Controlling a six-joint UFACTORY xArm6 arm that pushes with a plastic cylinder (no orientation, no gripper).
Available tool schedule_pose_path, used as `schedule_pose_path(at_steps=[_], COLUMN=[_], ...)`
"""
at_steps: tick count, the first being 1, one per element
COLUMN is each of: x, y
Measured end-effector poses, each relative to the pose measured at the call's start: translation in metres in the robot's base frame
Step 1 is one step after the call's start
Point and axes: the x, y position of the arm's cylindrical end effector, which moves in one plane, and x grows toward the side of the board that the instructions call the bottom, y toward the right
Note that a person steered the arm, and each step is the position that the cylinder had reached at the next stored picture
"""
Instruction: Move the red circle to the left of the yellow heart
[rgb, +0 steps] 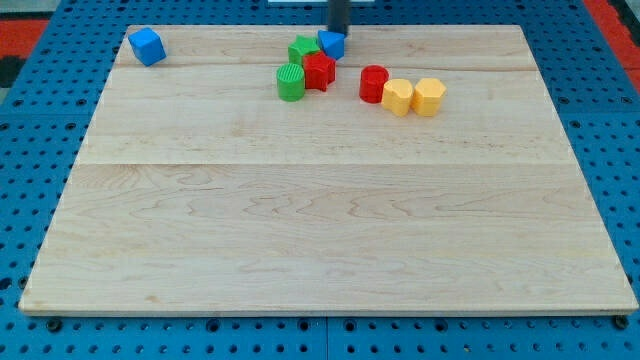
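My tip (339, 33) is a bare rod with no claw to open or close, and it stands at the view's top edge of the board (300, 250), touching or just behind the small blue block (331, 43), holding nothing. The red circle (373, 83) already sits just left of the yellow heart (398, 97), touching it, with the yellow hexagon (429, 96) on the heart's right. The risk I judge is that driving down from here drags the blue block, the green block (303, 49) or the red star-like block (318, 71) into the circle and knocks the pair apart
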Motion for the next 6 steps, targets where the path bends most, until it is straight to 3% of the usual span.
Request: schedule_pose_path(at_steps=[2,4,5,6], x=[0.09,0.01,0.028,0.083], y=[0.001,0.042,0.069,0.083])
